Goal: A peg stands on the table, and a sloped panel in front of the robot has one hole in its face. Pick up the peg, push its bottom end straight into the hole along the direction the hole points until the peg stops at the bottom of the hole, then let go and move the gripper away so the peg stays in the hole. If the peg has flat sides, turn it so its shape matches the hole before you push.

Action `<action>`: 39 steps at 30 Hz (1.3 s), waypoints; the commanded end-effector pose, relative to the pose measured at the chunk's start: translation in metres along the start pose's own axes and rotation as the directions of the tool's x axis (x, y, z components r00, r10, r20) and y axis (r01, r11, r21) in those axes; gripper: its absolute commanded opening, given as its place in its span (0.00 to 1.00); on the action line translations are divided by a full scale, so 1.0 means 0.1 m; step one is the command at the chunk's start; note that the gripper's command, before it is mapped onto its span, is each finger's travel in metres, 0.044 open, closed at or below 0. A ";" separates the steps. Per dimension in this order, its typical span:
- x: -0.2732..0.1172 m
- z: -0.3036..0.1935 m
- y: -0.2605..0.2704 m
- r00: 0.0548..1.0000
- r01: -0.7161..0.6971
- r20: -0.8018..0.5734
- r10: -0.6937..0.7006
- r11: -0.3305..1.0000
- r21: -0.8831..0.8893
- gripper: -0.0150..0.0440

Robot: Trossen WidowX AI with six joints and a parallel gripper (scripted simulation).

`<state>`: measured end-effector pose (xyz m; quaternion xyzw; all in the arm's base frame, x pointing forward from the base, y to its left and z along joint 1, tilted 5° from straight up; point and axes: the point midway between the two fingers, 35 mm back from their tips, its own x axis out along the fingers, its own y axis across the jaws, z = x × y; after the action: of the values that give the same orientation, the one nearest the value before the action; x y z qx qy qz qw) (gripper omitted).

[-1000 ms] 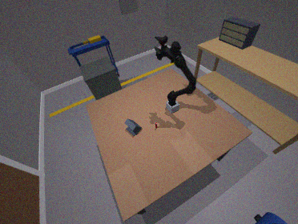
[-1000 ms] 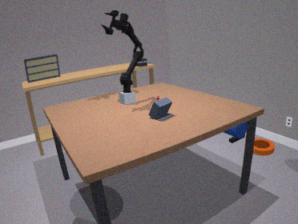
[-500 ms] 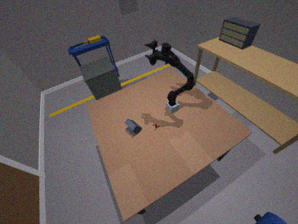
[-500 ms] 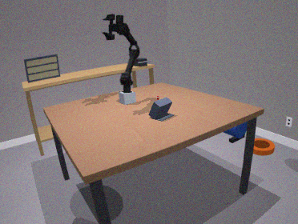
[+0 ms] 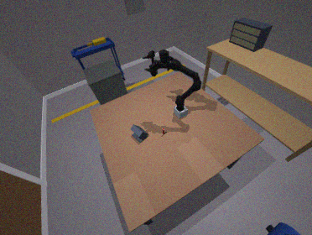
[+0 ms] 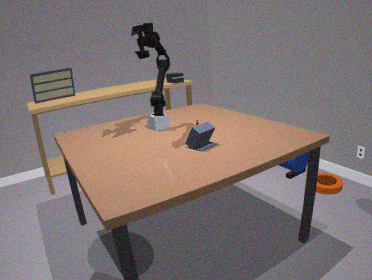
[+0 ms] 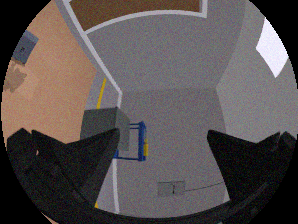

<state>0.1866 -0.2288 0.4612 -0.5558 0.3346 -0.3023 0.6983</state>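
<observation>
wooden table in grey-walled room | gripper raised, fingers spread wide, holding nothing
</observation>
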 end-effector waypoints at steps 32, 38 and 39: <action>0.34 1.26 1.76 0.792 -0.572 0.285 0.541 0.819 0.035 1.00; 0.26 1.47 2.07 0.722 -0.657 0.304 0.622 0.753 0.020 1.00; 0.25 1.50 2.13 0.710 -0.671 0.306 0.635 0.742 0.017 1.00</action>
<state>0.3285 -0.1291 0.2861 -0.4054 0.3785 0.0069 0.8321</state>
